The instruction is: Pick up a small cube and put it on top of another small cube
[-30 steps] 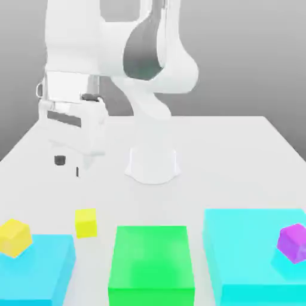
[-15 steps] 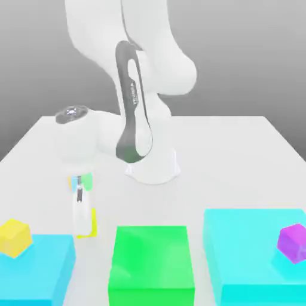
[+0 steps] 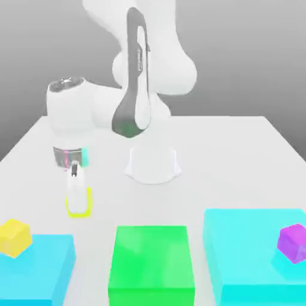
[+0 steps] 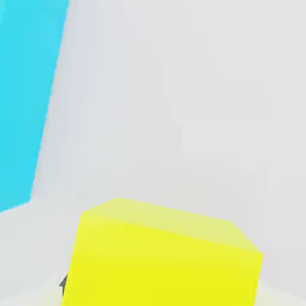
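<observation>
Small cube point(image 4: 161, 257) between jaws, lifted

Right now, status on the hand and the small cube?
Hand shut on small lemon-yellow cube, lifted off table. Golden-yellow cube sits on cyan block. Lemon-yellow cube between the jaws.
</observation>
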Robot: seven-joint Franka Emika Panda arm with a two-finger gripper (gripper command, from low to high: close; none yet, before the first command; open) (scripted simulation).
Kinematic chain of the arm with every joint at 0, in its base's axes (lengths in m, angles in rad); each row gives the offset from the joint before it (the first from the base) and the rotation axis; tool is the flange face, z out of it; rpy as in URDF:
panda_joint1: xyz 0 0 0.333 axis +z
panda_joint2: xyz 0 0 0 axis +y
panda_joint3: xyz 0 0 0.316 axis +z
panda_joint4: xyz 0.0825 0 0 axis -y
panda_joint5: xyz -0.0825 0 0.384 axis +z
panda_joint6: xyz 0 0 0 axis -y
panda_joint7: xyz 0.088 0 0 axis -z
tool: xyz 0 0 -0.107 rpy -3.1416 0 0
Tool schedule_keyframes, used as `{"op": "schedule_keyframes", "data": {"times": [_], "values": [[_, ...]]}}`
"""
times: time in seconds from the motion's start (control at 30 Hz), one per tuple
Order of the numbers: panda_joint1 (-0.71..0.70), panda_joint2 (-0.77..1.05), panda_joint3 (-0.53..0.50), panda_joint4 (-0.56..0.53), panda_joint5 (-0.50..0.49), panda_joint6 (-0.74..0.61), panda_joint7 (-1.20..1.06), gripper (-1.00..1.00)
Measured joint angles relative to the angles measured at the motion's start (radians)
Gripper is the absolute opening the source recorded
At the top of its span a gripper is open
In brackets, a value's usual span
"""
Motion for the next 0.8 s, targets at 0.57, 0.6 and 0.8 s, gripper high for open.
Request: {"op": "schedule_keyframes", "data": {"times": [0.57, 0.6, 0.8], "values": [[-0.014, 0.222, 0.0, 0.611, -0.024, -0.386, 0.076, -1.0], [-0.015, 0.237, 0.0, 0.648, -0.021, -0.409, 0.078, -1.0], [-0.018, 0.345, -0.023, 0.852, -0.055, -0.562, 0.133, -1.0]]}}
